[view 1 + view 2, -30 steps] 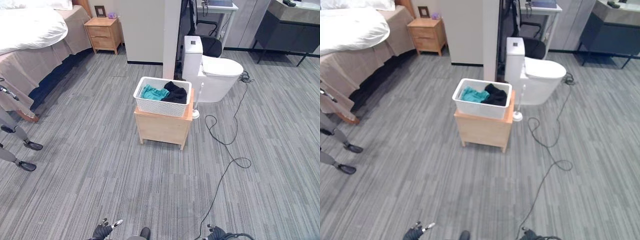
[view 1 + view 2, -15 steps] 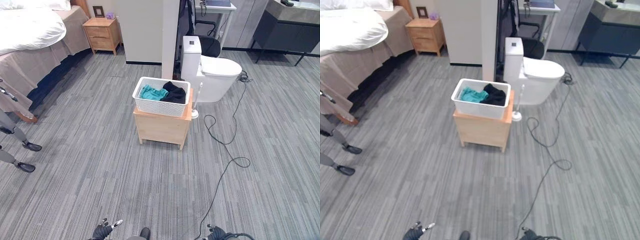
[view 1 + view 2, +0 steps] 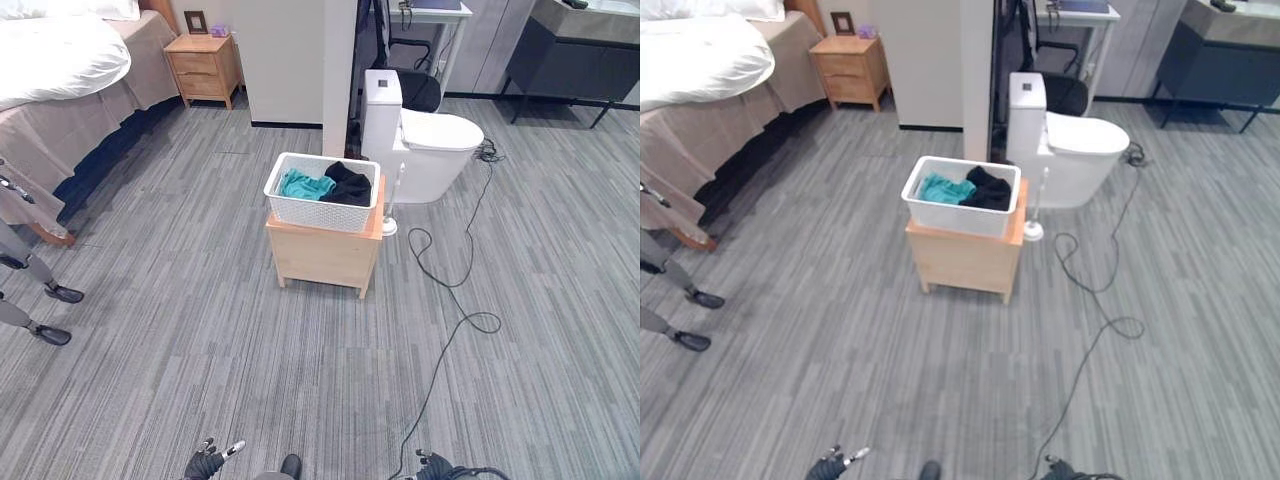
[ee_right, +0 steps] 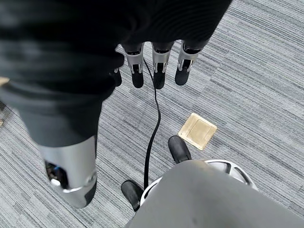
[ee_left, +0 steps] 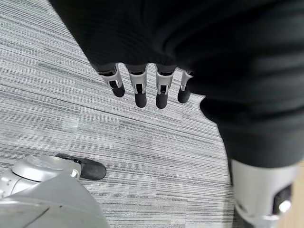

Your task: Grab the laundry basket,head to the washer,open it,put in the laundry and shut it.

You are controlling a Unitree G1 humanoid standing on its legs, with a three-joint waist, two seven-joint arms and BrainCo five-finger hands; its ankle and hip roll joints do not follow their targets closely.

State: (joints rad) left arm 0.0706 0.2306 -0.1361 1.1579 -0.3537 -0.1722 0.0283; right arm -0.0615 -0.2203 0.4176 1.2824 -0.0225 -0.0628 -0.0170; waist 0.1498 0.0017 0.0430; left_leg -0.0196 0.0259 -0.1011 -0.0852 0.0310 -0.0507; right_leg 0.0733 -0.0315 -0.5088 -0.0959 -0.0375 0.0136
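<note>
1. Left eye view: a white laundry basket (image 3: 322,200) is seen standing on top of a low wooden cabinet (image 3: 324,256) in the middle of the grey striped floor (image 3: 180,340), well ahead of the robot.
2. Teal laundry (image 3: 305,185) is recorded in the basket's left part and black laundry (image 3: 350,184) in its right part; the two heaps touch.
3. A white toilet (image 3: 425,145) is noted just behind and to the right of the cabinet, with a white toilet brush (image 3: 392,212) standing on the floor between them.
4. A bed (image 3: 60,80) with white bedding is located at the far left, and a wooden nightstand (image 3: 206,66) beyond it against the wall.
5. The left hand (image 5: 147,88) is seen in the left wrist view hanging over the floor, fingers straight and spread slightly apart, nothing held.
6. The right hand (image 4: 156,66) is seen in the right wrist view likewise over the floor, fingers straight and relaxed, nothing held.
7. Both hands are placed well apart from the basket, at the near edge of the head views.
8. A brass floor plate (image 4: 197,130) is set into the floor beneath the right hand.
</note>
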